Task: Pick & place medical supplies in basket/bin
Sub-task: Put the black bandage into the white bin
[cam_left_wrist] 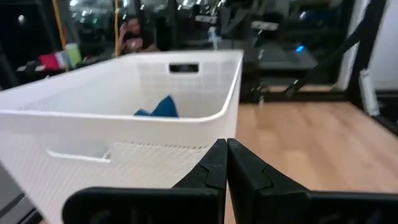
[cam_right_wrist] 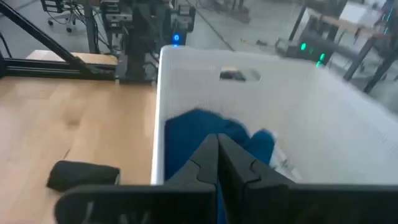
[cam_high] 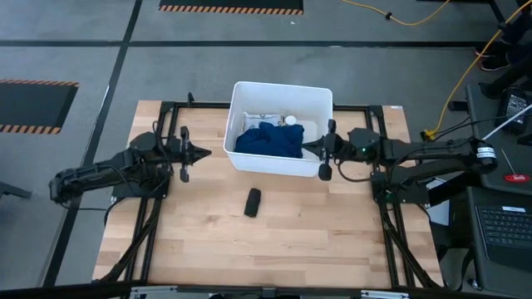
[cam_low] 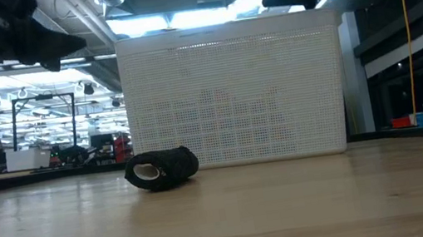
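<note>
The white tub (cam_high: 283, 94) stands at the table's far middle. The dark blue cloth (cam_high: 268, 139) lies inside it, with the tiny white cap (cam_high: 291, 120) and a bit of white packet (cam_high: 263, 118) behind it. The black oblong (cam_high: 253, 202) lies on its side on the bare wood, on the near side of the tub (cam_low: 232, 90). My left gripper (cam_high: 204, 152) is shut and hovers just left of the tub (cam_left_wrist: 124, 124). My right gripper (cam_high: 306, 148) is shut, raised over the tub's right rim, pointing at the cloth (cam_right_wrist: 193, 130).
Bare wood lies on the near side of the tub, around the black oblong (cam_low: 162, 168) (cam_right_wrist: 84, 174). Dark frame rails run along the table's left and right sides. A person sits in the room beyond (cam_left_wrist: 134, 34).
</note>
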